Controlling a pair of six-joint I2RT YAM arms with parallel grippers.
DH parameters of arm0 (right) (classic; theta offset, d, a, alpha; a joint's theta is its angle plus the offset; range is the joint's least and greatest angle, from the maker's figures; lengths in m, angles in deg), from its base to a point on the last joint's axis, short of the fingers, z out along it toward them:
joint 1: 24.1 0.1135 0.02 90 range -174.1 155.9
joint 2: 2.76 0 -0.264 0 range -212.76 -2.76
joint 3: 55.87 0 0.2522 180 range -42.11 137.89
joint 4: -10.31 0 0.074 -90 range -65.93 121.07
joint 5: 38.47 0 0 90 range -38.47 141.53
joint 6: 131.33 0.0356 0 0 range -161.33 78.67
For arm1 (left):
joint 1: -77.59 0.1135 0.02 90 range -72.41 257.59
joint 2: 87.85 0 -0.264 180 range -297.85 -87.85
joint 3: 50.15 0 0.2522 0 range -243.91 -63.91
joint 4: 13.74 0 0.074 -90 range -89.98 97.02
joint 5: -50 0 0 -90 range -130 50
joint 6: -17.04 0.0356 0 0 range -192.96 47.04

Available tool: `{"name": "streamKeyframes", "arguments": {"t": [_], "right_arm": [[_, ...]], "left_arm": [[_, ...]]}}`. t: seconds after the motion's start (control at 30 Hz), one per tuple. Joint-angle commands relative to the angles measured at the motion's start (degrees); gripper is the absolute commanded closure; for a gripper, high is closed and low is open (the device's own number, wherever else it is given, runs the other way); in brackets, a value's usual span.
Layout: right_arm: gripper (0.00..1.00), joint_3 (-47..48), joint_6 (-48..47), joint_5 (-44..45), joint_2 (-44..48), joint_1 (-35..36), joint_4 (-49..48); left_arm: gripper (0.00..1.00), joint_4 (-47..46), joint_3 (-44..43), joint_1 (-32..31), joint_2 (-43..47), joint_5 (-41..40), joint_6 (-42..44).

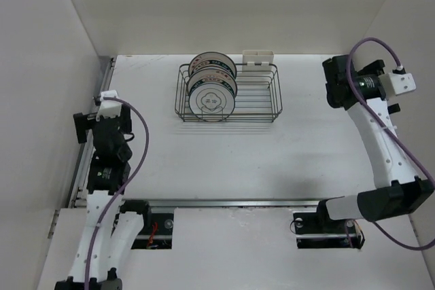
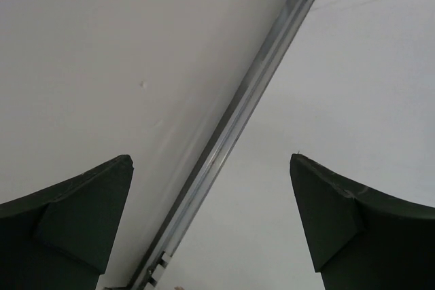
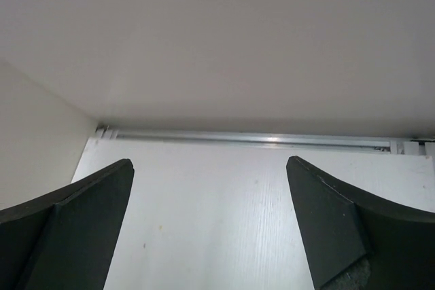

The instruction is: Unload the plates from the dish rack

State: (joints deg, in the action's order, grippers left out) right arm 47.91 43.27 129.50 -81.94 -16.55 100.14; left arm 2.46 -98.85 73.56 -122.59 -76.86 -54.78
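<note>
The left claw (image 2: 211, 161) is spread wide with nothing held, and is pointed at the left edge of the table (image 1: 224, 161), well apart from the work. The plates (image 1: 213, 89) are stood upright and close together in the left end of the dish rack (image 1: 274, 93), at the back of the table. Because they are so tightly packed, a neighbouring plate may be knocked, or the rack dragged. The right claw (image 3: 209, 162), equally wide and empty, is pointed at a wall. A clash is risked if both are swung in together.
</note>
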Motion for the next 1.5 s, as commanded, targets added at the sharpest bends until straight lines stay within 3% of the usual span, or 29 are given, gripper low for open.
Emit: {"name": "streamKeyframes", "arguments": {"t": [0.0,0.07,0.13,0.17,0.37,0.43,0.53,0.63,0.73,0.9,1.03,1.17,1.3,1.47], "right_arm": [[0.00,3.1,-10.8,-1.2,2.3,5.4,3.3],[0.00,3.8,-16.8,0.9,3.6,10.4,0.8],[0.00,3.0,-29.0,1.5,5.5,13.9,-6.8],[0.00,3.0,-29.0,2.5,5.5,15.5,-6.8],[0.00,0.1,-32.5,-3.0,10.1,18.1,-11.6],[0.00,-1.2,-37.8,-6.2,11.1,18.1,-16.5],[0.00,-1.9,-43.5,-12.8,11.9,17.6,-23.8],[0.00,-2.6,-55.5,-20.6,12.5,17.1,-33.5],[0.00,-1.3,-64.1,-31.0,11.8,17.1,-40.2],[0.00,1.4,-68.8,-53.5,10.0,17.1,-47.4],[0.00,1.4,-69.4,-65.4,8.2,17.1,-54.6],[0.00,2.5,-69.4,-71.3,6.1,17.1,-55.8],[0.00,2.5,-70.4,-73.2,3.4,17.1,-55.8],[0.00,3.1,-70.4,-76.1,1.4,17.1,-55.2]], "left_arm": [[0.00,18.5,-14.5,0.2,1.2,10.5,0.3],[0.00,27.8,-19.8,0.2,1.2,20.7,4.5],[0.00,34.1,-28.0,0.2,-0.2,27.3,7.6],[0.00,37.0,-31.0,0.2,-2.1,31.3,8.8],[0.00,53.4,-50.5,0.2,-12.4,32.1,10.1],[0.00,63.0,-55.4,0.2,-17.4,40.2,13.8],[0.00,68.2,-61.1,0.2,-22.1,48.5,15.7],[0.00,68.2,-63.5,0.2,-26.7,54.0,17.9],[0.00,69.3,-67.8,-2.0,-32.2,53.7,18.5],[0.00,72.4,-76.8,-12.5,-50.9,49.2,20.6],[0.00,69.0,-83.9,-18.4,-62.4,48.6,21.6],[0.13,60.1,-86.4,-19.7,-69.0,53.4,21.7],[0.39,54.4,-89.4,-19.7,-75.4,59.4,19.5],[0.42,48.6,-90.6,-19.7,-82.1,63.8,15.1]]}}
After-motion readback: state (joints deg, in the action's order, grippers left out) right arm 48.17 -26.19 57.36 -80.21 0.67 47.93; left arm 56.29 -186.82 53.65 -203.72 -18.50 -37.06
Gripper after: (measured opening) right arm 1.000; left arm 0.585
